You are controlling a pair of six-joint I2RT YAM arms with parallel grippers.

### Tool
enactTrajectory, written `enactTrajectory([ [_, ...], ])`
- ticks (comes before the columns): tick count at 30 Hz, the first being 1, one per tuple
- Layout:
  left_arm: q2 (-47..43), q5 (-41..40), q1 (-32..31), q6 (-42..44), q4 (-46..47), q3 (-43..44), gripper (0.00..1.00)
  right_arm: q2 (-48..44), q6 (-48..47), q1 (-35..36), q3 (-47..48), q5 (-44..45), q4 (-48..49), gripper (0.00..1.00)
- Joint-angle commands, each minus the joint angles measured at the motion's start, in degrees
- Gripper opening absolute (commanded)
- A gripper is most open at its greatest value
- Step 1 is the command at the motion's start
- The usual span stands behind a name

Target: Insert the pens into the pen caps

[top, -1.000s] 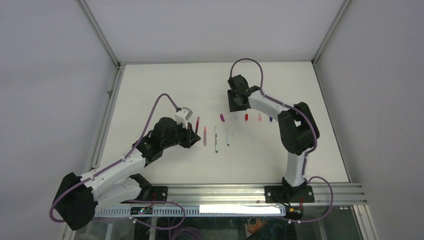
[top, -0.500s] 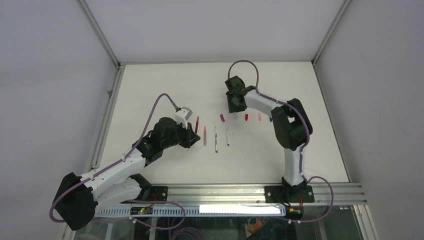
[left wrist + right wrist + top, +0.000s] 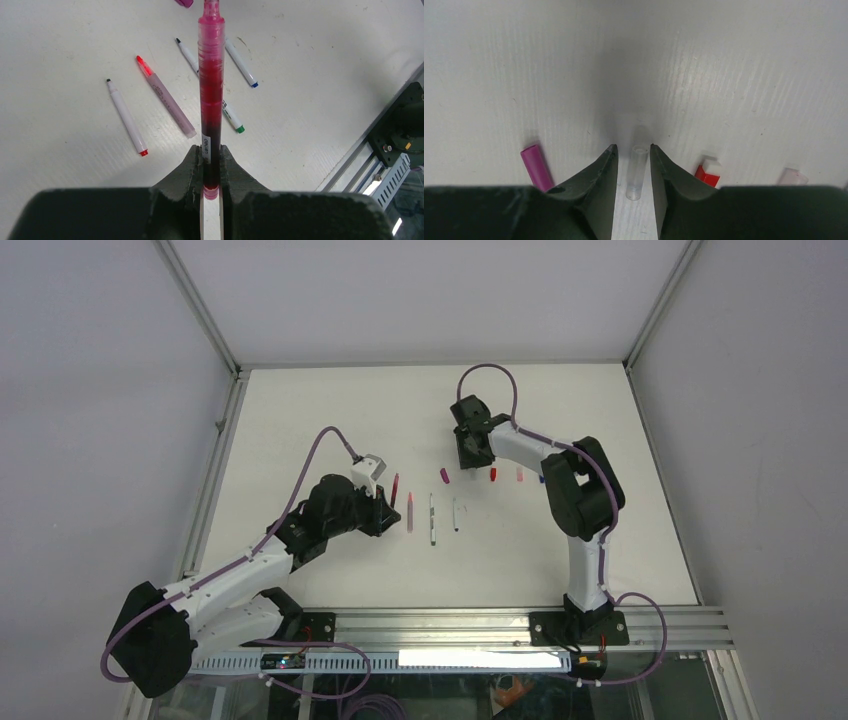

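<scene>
White tabletop point(image 3: 300, 420) inside a pale-walled enclosure carries the whole job. The left gripper point(image 3: 211, 165) is clamped on the rear end of the dark red pen point(image 3: 211, 90), which juts out over four loose pens point(image 3: 167, 102) lying near the table's middle. Further back, the right gripper point(image 3: 633, 147) is down at the surface with its jaws narrowly apart, straddling the whitish cap point(image 3: 636, 175); a sliver of table shows on each side. The magenta cap point(image 3: 536, 165) and red cap point(image 3: 707, 172) lie just beside the fingers. The cap is small and slick-looking, so an off-centre squeeze could roll it away or cock it crooked. The pen, held only by its tail, could pivot when pushed into a cap.
</scene>
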Motion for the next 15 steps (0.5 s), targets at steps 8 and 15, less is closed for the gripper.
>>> enactTrajectory([
  [8, 0.4, 0.2, -0.3, 1.1, 1.4, 0.3, 0.00, 0.3, 0.1, 0.1, -1.5, 0.1, 0.6, 0.22],
  [15, 0.9, -0.2, -0.2, 1.1, 1.5, 0.3, 0.00, 0.5, -0.1, 0.1, -0.8, -0.3, 0.0, 0.00],
])
